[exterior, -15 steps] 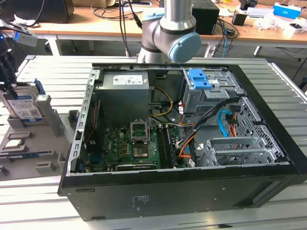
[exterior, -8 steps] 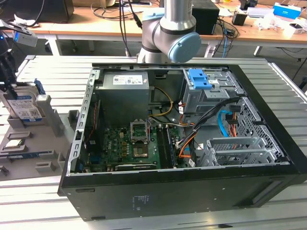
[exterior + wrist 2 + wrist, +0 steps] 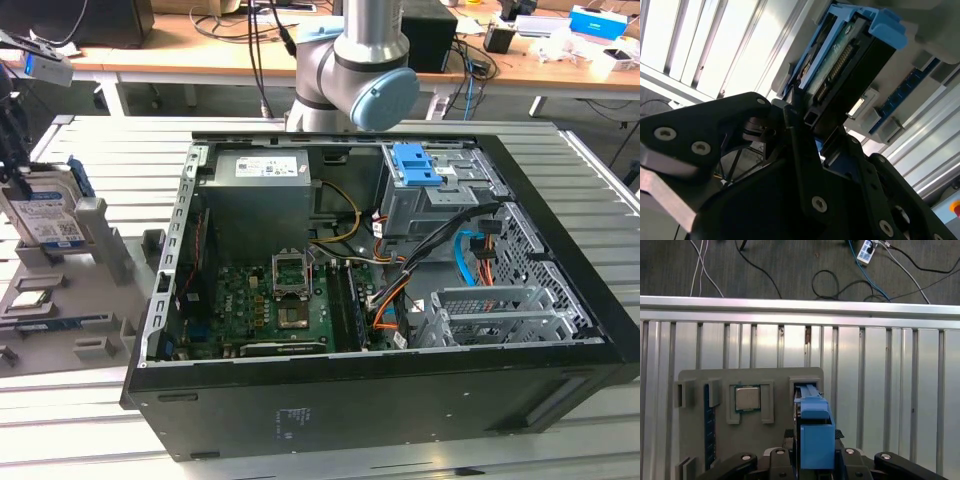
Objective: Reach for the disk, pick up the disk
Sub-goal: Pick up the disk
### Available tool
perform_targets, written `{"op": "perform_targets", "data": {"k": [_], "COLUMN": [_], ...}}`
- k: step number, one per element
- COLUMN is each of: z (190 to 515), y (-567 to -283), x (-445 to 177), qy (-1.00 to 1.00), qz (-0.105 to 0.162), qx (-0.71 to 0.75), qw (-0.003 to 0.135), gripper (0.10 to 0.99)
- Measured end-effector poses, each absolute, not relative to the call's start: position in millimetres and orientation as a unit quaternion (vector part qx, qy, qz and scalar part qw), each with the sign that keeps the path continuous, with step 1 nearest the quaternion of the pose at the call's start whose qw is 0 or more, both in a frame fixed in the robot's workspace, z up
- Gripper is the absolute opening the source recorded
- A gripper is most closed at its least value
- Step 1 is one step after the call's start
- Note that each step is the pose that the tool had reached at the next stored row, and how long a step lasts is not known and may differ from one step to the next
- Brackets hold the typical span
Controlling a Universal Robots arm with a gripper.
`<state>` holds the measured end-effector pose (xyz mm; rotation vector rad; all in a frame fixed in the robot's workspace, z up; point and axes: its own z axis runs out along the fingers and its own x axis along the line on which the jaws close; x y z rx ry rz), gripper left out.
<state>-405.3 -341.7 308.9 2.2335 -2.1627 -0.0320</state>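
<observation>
- Slatted metal table (image 3: 70, 430) is carrying the whole set-up; a wooden bench strewn with cables is running along behind it.
- Fingers (image 3: 799, 150) are pressing on the disk (image 3: 815, 415) from its two broad sides. No gap is showing between pads and drive in both wrist views, so I am logging it as gripped.
- Gripper (image 3: 816, 436) is sitting over the disk's upper edge, with the bright blue carrier lying between the jaws.
- Disk is standing on edge in a slot of the grey fixture (image 3: 695, 380). In the exterior view its labelled face is showing, and its lower edge is resting in the fixture, not lifted.
- Square silver chip (image 3: 747, 398) is lying flat in a pocket of the same fixture, just beside the disk's slot and apart from it.
- Arm (image 3: 355, 60), grey with pale blue caps, is rising behind the computer case.
- Computer case (image 3: 400, 410) is lying open on its side, right next to the fixture towards the exterior view's right.
- Inside it, the green motherboard (image 3: 270, 300) and grey power supply (image 3: 265, 190) are showing, and a blue latch (image 3: 415, 165) is sitting on a metal cage.
</observation>
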Motion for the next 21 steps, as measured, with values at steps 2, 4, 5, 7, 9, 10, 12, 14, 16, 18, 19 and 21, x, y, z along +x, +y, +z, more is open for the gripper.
{"op": "perform_targets", "data": {"k": [2, 4, 5, 7, 9, 10, 12, 14, 16, 18, 19, 21], "z": [315, 318, 319, 326, 332, 333, 336, 339, 344, 348, 350, 352], "y": [-342, -342, -342, -342, -342, -342, -342, -342, -341, -341, -341, -341], "x": [-405, -405, -405, -405, -405, -405, -405, -404, -404, -404, -404, -404], "qy": [-0.695, -0.695, -0.695, -0.696, -0.696, -0.695, -0.695, -0.696, -0.696, -0.696, -0.695, -0.695], "qz": [-0.010, -0.010, -0.010, -0.010, -0.010, -0.010, -0.010, -0.010, -0.010, -0.010, -0.010, -0.010], "qx": [0.718, 0.718, 0.718, 0.718, 0.718, 0.718, 0.718, 0.718, 0.718, 0.718, 0.718, 0.718], "qw": [0.016, 0.016, 0.016, 0.016, 0.016, 0.016, 0.016, 0.016, 0.016, 0.016, 0.016, 0.016], "gripper": [0.365, 0.365, 0.365, 0.365, 0.365, 0.365, 0.365, 0.365, 0.365, 0.365, 0.365, 0.365]}}
